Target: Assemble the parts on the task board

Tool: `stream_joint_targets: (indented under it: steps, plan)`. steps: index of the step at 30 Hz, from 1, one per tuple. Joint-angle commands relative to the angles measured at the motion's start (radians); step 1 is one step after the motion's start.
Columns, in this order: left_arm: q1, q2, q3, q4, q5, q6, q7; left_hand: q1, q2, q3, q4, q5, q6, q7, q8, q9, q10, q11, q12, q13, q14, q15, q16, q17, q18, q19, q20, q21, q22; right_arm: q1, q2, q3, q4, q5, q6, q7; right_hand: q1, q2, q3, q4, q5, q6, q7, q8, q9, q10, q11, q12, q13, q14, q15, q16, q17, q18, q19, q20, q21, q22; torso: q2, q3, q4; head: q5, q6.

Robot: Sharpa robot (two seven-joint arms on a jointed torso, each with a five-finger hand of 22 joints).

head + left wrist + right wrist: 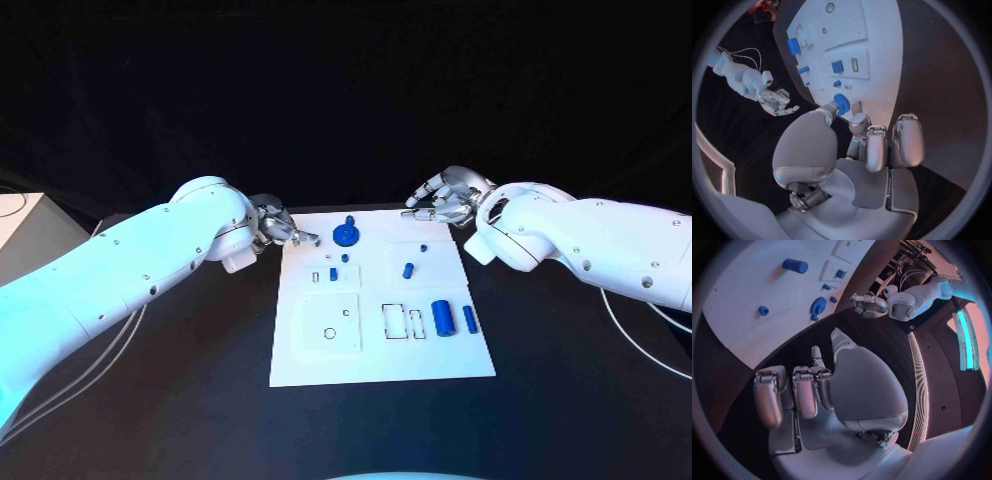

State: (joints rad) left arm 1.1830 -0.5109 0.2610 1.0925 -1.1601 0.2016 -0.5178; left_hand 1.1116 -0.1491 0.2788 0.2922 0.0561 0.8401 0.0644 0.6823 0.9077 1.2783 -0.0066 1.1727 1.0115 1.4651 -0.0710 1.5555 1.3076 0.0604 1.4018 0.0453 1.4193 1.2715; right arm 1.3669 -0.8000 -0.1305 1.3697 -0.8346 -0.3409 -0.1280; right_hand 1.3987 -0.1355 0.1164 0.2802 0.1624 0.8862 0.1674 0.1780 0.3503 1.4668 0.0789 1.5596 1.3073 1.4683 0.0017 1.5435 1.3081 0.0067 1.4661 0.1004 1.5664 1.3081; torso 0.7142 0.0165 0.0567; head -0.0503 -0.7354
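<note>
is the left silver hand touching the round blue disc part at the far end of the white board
No. In the left wrist view a fingertip of the left hand overlaps the round blue disc, but in the head view they sit close with a gap between them.

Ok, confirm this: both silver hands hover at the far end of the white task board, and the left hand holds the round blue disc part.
Not quite. The left hand holds nothing; the round blue disc part lies on the white task board, beside its fingertips, as the left wrist view shows. The right hand also hovers at the far end.
</note>
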Motion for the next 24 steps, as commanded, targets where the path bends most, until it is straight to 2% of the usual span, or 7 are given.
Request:
stream_joint_targets:
  steps: [1, 4, 6, 10, 11, 18, 24]
  plan:
    - [0.006, 0.014, 0.001, -0.030, -0.017, -0.003, 0.005, 0.004, 0.011, -0.013, 0.000, -0.003, -0.019, 0.007, -0.023, -0.013, -0.009, 0.006, -0.003, -0.003, 0.095, 0.012, -0.007, 0.237, 0.006, -0.008, 0.005, -0.007, -0.002, 0.000, 0.001, 0.000, 0.000, -0.008, 0.006, 0.008, -0.008, -0.002, 0.000, 0.007, 0.003, -0.005, 0.000, 0.003, 0.001, 0.084, 0.005, -0.004, 0.247, 0.085, 0.002, -0.006, 0.192, -0.007, 0.105, 0.001, 0.004, 0.263, 0.004, 0.0021, -0.0024, 0.000, 0.003]
    - [0.009, 0.032, 0.002, -0.065, -0.004, -0.006, 0.010, 0.015, 0.029, -0.024, 0.000, -0.003, -0.030, 0.020, -0.067, -0.047, -0.015, 0.018, 0.003, -0.001, 0.093, 0.022, -0.009, 0.233, 0.007, -0.010, 0.015, -0.008, -0.004, 0.000, 0.001, 0.000, 0.001, -0.009, 0.005, 0.008, -0.008, -0.002, 0.000, 0.007, 0.003, -0.005, 0.000, 0.003, 0.001, 0.084, 0.005, -0.004, 0.247, 0.085, 0.002, -0.006, 0.192, -0.007, 0.105, 0.001, 0.004, 0.263, 0.008, 0.0035, -0.0030, -0.004, 0.007]
    - [0.010, 0.042, 0.002, -0.084, 0.003, -0.005, 0.012, 0.022, 0.041, -0.021, 0.001, -0.003, -0.026, 0.024, -0.083, -0.060, -0.020, 0.021, 0.002, -0.003, 0.093, 0.025, -0.010, 0.233, 0.007, -0.011, 0.018, -0.009, -0.005, 0.000, 0.003, 0.000, 0.001, -0.010, 0.004, 0.008, -0.008, -0.002, 0.000, 0.007, 0.003, -0.005, 0.000, 0.003, 0.001, 0.084, 0.005, -0.004, 0.247, 0.085, 0.002, -0.006, 0.192, -0.007, 0.105, 0.001, 0.004, 0.263, 0.011, 0.0036, -0.0037, -0.002, 0.010]
    - [0.010, 0.061, 0.002, -0.117, 0.013, -0.006, 0.014, 0.025, 0.049, -0.020, 0.001, -0.003, -0.024, 0.029, -0.103, -0.078, -0.035, 0.026, -0.010, -0.021, 0.093, 0.029, -0.010, 0.232, 0.008, -0.012, 0.022, -0.011, -0.007, 0.000, 0.005, 0.000, 0.001, -0.012, 0.004, 0.009, -0.008, -0.002, 0.001, 0.006, 0.004, -0.006, 0.000, 0.003, 0.001, 0.084, 0.005, -0.004, 0.247, 0.085, 0.002, -0.007, 0.192, -0.007, 0.104, 0.001, 0.004, 0.262, 0.015, 0.0045, -0.0056, -0.001, 0.015]
    - [0.010, 0.065, 0.002, -0.124, 0.015, -0.007, 0.014, 0.025, 0.051, -0.020, 0.001, -0.003, -0.038, 0.037, -0.131, -0.101, -0.037, 0.033, -0.010, -0.022, 0.093, 0.034, -0.011, 0.232, 0.008, -0.012, 0.027, -0.011, -0.007, 0.000, 0.006, 0.000, 0.001, -0.012, 0.003, 0.009, -0.008, -0.002, 0.001, 0.006, 0.004, -0.006, 0.000, 0.003, 0.001, 0.084, 0.005, -0.004, 0.247, 0.085, 0.002, -0.007, 0.192, -0.007, 0.104, 0.001, 0.004, 0.262, 0.016, 0.0053, -0.0062, 0.000, 0.015]
    - [0.013, 0.084, 0.002, -0.155, 0.027, -0.019, 0.017, 0.019, 0.052, -0.025, 0.002, -0.003, -0.029, 0.041, -0.144, -0.119, -0.037, 0.036, -0.007, -0.021, 0.093, 0.038, -0.010, 0.232, 0.008, -0.012, 0.030, -0.011, -0.006, 0.000, 0.006, 0.000, 0.002, -0.013, 0.001, 0.009, -0.008, -0.001, 0.001, 0.006, 0.005, -0.006, 0.000, 0.003, 0.001, 0.084, 0.005, -0.004, 0.246, 0.085, 0.002, -0.007, 0.192, -0.006, 0.104, 0.001, 0.004, 0.262, 0.024, 0.0091, -0.0084, 0.003, 0.017]
    - [0.022, 0.094, 0.002, -0.157, 0.037, -0.024, 0.018, 0.008, 0.055, -0.030, 0.002, -0.003, -0.024, 0.042, -0.152, -0.130, -0.039, 0.038, -0.007, -0.023, 0.092, 0.040, -0.012, 0.230, 0.009, -0.014, 0.033, -0.012, -0.009, 0.000, 0.010, 0.000, -0.002, -0.013, 0.002, 0.010, -0.008, -0.001, 0.001, 0.006, 0.005, -0.006, 0.000, 0.003, 0.001, 0.084, 0.005, -0.004, 0.246, 0.085, 0.002, -0.007, 0.192, -0.006, 0.104, 0.001, 0.004, 0.262, 0.025, 0.0079, -0.0069, 0.001, 0.014]
